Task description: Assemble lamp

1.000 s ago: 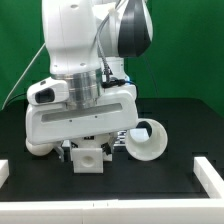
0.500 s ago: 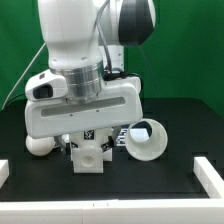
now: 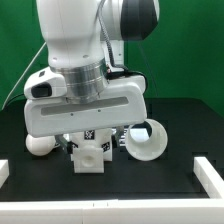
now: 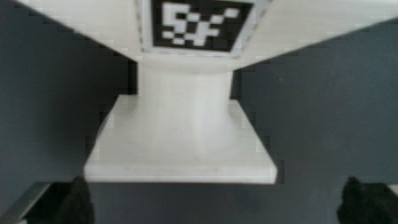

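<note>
The lamp's white base (image 3: pixel 88 160) lies on its side on the black table, near the front, with its socket block facing the front. In the wrist view the base (image 4: pixel 182 140) fills the middle, with a square tag (image 4: pixel 192 25) on it. My gripper (image 3: pixel 90 148) hangs just above the base, largely hidden by the hand. In the wrist view my gripper (image 4: pixel 210 205) is open, its dark fingertips (image 4: pixel 54 205) wide apart, short of the base and touching nothing. The round bulb (image 3: pixel 38 145) lies at the exterior view's left. The tapered shade (image 3: pixel 148 140) lies on its side at the right.
A white rail (image 3: pixel 3 170) edges the table at the exterior view's left and another (image 3: pixel 210 172) at its right. The white arm and hand (image 3: pixel 85 100) block most of the table's middle. A green backdrop stands behind.
The hand and upper arm have shifted slightly toward the exterior view's right. The base, bulb and shade have not moved.
</note>
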Controlling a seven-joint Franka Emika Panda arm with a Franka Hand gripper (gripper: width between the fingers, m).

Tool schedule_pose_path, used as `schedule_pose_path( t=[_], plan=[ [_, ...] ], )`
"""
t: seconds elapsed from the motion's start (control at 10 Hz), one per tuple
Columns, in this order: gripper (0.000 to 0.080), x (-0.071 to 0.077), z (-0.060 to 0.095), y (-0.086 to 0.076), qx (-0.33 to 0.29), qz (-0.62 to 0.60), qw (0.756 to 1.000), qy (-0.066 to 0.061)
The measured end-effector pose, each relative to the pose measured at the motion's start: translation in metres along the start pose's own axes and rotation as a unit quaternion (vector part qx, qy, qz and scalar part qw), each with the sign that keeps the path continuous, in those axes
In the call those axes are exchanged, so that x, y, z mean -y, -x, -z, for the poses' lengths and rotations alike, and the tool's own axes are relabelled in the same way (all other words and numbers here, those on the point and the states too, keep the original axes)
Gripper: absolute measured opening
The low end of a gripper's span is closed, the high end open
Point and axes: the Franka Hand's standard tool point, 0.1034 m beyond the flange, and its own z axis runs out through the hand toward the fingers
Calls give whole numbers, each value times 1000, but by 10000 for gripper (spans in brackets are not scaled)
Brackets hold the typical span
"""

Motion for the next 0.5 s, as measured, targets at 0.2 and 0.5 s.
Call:
schedule_pose_path(
  t=[0.2, 0.5],
  plan=[
    [698, -15, 11, -3, 69, -9, 998, 6],
    [698, -20, 5, -7, 167, -20, 986, -5]
  ],
)
